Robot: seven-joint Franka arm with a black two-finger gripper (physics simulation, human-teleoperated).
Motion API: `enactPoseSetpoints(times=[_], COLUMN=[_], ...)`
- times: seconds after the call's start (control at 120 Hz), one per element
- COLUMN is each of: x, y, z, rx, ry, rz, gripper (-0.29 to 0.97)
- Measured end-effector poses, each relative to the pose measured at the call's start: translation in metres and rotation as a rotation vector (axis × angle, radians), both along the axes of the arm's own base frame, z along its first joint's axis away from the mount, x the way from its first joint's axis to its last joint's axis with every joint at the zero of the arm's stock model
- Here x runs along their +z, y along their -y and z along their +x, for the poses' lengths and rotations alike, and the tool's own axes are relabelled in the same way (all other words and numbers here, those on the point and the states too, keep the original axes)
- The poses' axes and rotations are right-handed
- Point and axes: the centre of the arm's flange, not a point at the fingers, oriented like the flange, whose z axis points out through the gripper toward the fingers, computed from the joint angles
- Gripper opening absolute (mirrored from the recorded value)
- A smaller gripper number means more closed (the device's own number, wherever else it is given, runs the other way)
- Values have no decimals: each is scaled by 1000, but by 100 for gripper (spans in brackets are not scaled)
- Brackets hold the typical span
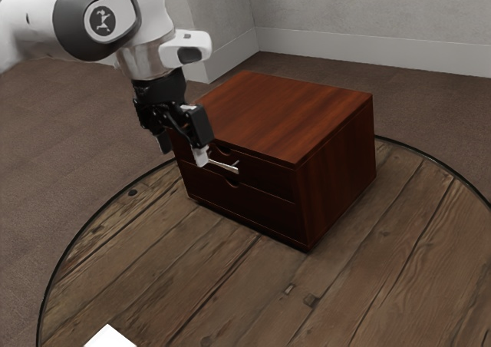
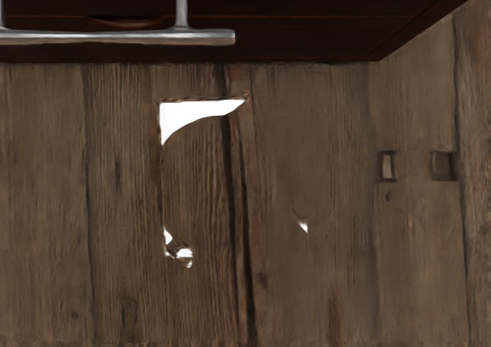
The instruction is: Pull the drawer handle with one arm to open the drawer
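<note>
**White scrap up front, tool sitting at the drawer handle, no grab yet**

Closest to the camera is a flat white scrap [image 1: 107, 337] at the near edge of the round plank surface [image 1: 230, 285]. No idea what it is, and it doesn't matter for the job.

Further back on that surface is the dark red cabinet [image 1: 284, 113] with two drawers. The handle [image 1: 224, 165] is a slim metal bar on the upper drawer [image 1: 265, 172], on the face toward the exterior view's left. That drawer looks flush with the one below it, so I'd call it not opened yet.

The tool [image 1: 182, 153] hangs right in front of that face, pointing roughly down. Its fingers look spread with nothing pinched between them. One white-tipped finger is just beside the bar's end. The wrist view looks down on the planks, with the bar running along the cabinet front.

My read is that this is the approach/line-up step. Next it needs to get the bar between the fingers, clamp down, then pull straight out from the cabinet face. A crooked pull could slip off such a thin bar.
</note>
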Motion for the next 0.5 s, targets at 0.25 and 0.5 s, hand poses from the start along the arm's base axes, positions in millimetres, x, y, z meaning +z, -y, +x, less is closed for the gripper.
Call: enactPoseSetpoints(times=[0.25,0.5], x=[22,10], y=[4,7], z=[-24,-13], rx=[36,591], ry=[12,-15], rz=[3,-22], gripper=[66,66])
